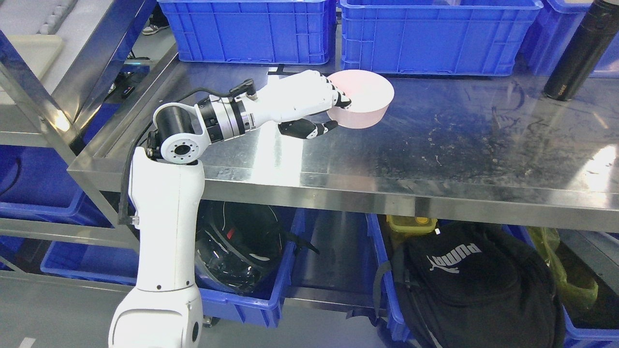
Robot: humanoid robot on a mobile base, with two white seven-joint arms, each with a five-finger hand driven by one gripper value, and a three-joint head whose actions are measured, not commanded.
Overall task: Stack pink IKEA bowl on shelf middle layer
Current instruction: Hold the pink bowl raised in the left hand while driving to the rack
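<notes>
A pink bowl (365,99) is held above the steel shelf surface (435,140), near its middle and in front of the blue crates. My left hand (333,113) reaches in from the left and grips the bowl's left rim: the fingers (341,99) lie over the rim and the thumb (321,129) presses below against the wall. The white left arm rises from the lower left. No second bowl shows. The right arm does not show in this view.
Two big blue crates (246,29) (435,34) stand along the back of the shelf. A black bottle (578,53) stands at the back right. Below the shelf sit blue bins, a black helmet (237,251) and a black backpack (464,285).
</notes>
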